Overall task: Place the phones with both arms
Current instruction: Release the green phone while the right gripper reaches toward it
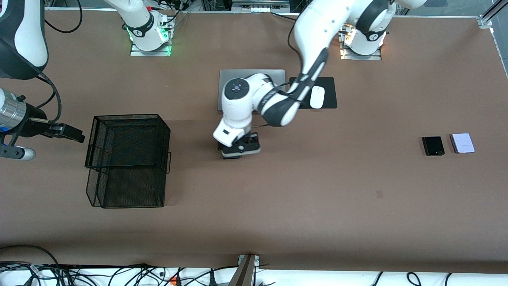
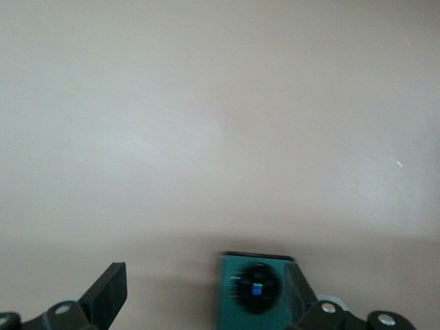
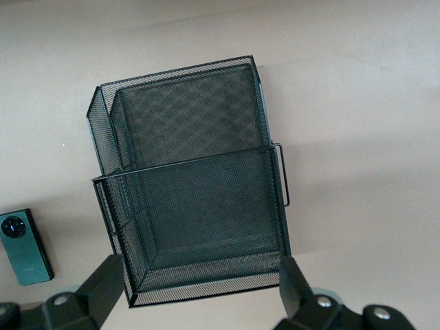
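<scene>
My left gripper [image 1: 240,150] is low over the table's middle, open, with the dark green phone [image 2: 254,292] on the table below it. In the front view the gripper hides most of that phone. The phone also shows in the right wrist view [image 3: 26,247], flat on the table. The small black phone [image 1: 433,145] and the pale lilac phone [image 1: 462,143] lie side by side toward the left arm's end. My right gripper [image 1: 75,135] is open and empty, in the air beside the black mesh basket [image 1: 129,117].
The mesh basket [image 3: 185,124] stands toward the right arm's end and holds nothing. A silver laptop [image 1: 226,79] and a white mouse [image 1: 317,97] on a black pad [image 1: 329,85] lie near the arms' bases. Cables run along the table's near edge.
</scene>
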Motion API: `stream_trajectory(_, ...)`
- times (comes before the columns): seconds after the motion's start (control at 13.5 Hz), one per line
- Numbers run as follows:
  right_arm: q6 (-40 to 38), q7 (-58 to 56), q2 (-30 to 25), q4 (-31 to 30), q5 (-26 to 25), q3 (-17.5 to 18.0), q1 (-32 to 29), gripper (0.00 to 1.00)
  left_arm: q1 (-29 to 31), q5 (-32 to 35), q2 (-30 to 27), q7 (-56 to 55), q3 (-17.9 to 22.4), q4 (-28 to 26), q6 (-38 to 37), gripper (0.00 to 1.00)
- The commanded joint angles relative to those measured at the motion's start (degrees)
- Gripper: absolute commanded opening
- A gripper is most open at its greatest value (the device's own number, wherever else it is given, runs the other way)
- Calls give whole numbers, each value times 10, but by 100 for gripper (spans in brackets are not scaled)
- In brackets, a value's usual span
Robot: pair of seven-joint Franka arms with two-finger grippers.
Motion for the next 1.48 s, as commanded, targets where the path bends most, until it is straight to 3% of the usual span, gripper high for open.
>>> stream_trajectory(0.0, -3, -5, -4, -4, 0, 2, 2, 100, 68, -15, -136, 65, -29, -156, -40, 100)
stream_trajectory(0.22, 3, 7, 0, -2, 0, 6, 31, 100, 144, -10, -259, 129, -28, -323, -39, 100)
stream_trajectory(0.37, 4, 32, 6, -1, 5, 6, 72, 100, 211, -9, -307, 210, -28, -385, -39, 100)
stream_trajectory(0.74, 95, 231, 81, -1, 19, 7, 218, 100, 387, -8, -346, 431, -29, -440, -42, 100)
stream_trajectory(0.96, 169, 242, 149, -1, 78, 7, 270, 100, 484, -8, -358, 559, -29, -450, -38, 100)
stream_trajectory(1.18, 216, 229, 205, -1, 85, 7, 300, 100, 546, -7, -360, 637, -29, -471, -18, 100)
stream_trajectory(1.41, 245, 203, 246, -4, 86, 13, 320, 100, 602, -7, -360, 712, -29, -542, 84, 100)
